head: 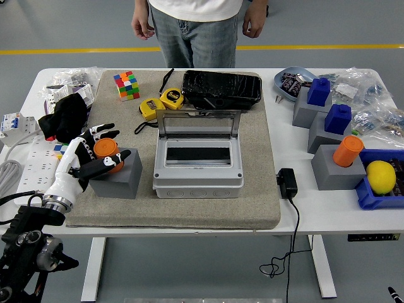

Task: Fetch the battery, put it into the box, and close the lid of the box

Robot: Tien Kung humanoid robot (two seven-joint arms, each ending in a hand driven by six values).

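While left hand (88, 154) cups orange battery (105, 149) atop gray block (118, 173) (fingers loosely curled, grip not yet firm), close fully, lift straight, carry to open box (197, 158).

The left hand (85, 158) is white with black-tipped fingers (107, 129) (perhaps patterned) on a black arm (25, 243).

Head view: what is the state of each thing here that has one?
box: lid up, inside empty
orange battery: upright on the left grey block
left hand: fingers around the battery, not lifted
second orange battery: upright on the right grey block
person's hands: hanging, holding nothing
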